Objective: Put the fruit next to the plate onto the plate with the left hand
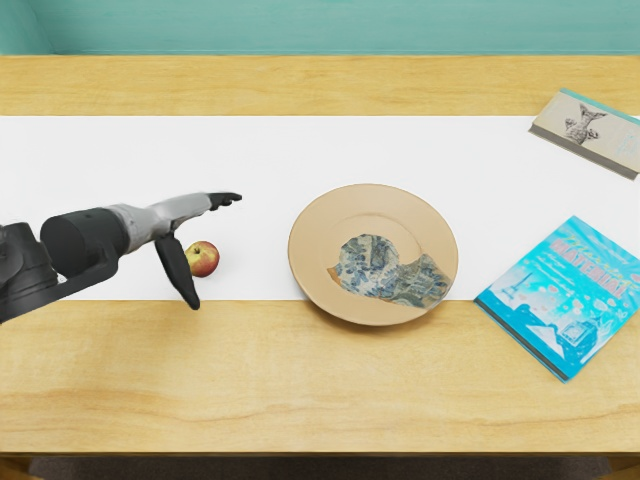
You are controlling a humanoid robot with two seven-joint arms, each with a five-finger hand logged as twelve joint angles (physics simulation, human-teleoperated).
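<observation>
Teal wall runs along the top edge of the frame, and below it a light wooden table (320, 380) fills the view, with a broad white cloth (300, 150) laid across its middle from left to right.

From the left edge the left arm (60, 250) reaches in, dark at the elbow and grey toward the wrist. The left hand (182, 222) is released and grasps nothing. Its dark fingers (225, 198) stretch out to the right, while the thumb (183, 280) points down toward the lower edge of the cloth.

A small red and yellow apple (204, 258) lies on the cloth at left of centre, below the outstretched fingers and just right of the thumb. Whether the thumb touches it cannot be told from this view. The apple sits apart from the plate, to its left, with bare cloth between them.

The plate (320, 230) is round and tan with a patchy blue and white pattern in its well, and it rests near the centre of the frame, its lower rim at the edge of the cloth.

At lower right a bright blue book (562, 295) lies tilted, half on the cloth and half on the wood. In the upper right corner a grey book (590, 130) lies at a slant.
</observation>
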